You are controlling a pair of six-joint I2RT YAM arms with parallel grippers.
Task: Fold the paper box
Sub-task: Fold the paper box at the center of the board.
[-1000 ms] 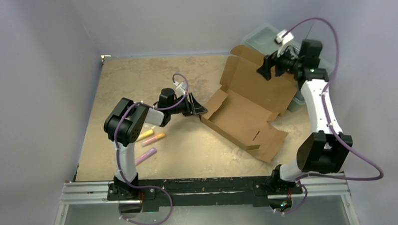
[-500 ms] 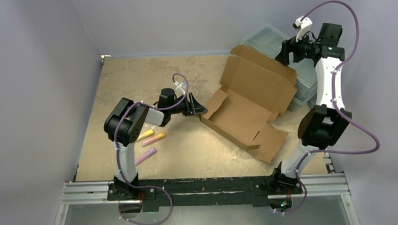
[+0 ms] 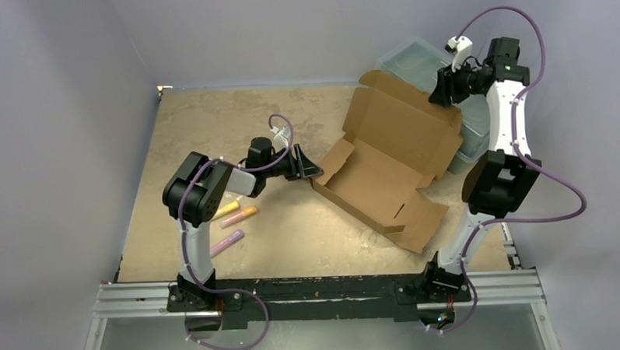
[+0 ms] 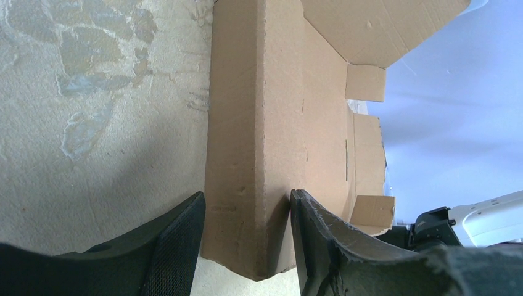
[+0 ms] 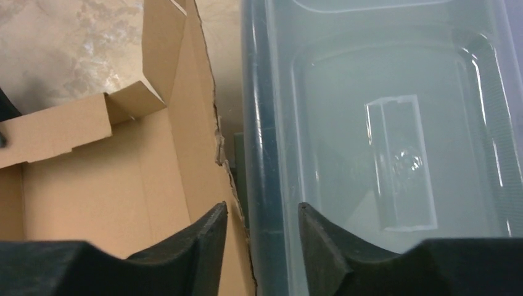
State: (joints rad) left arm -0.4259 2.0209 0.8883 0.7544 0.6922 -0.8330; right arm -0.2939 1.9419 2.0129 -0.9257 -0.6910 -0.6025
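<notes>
— So, what is the left gripper [image 4: 245, 203] doing?

— It is pinching the short end wall of the paper box [image 3: 384, 164], one finger lying against the outside and the other against the inside. That is pinning the box's left end down on the surface [image 3: 235, 123].

— And the right gripper [image 5: 262, 213]?

— Its jaws are standing parted, pinching nothing that I can see. It is hovering at the top edge of the raised lid [image 3: 402, 125], with that torn cardboard edge and the rim of the plastic toolbox [image 5: 382, 123] both showing in the gap between the fingers.

— Which way is the box lying, then?

— Its long axis is running diagonally from the left gripper toward the near right. The lid is standing up along the far long side and leaning back against the toolbox.

— So the lid is the right arm's job?

— I am judging so. It is the nearer arm, and the lid is sitting directly below its fingers, needing to be brought forward over the tray.
</notes>
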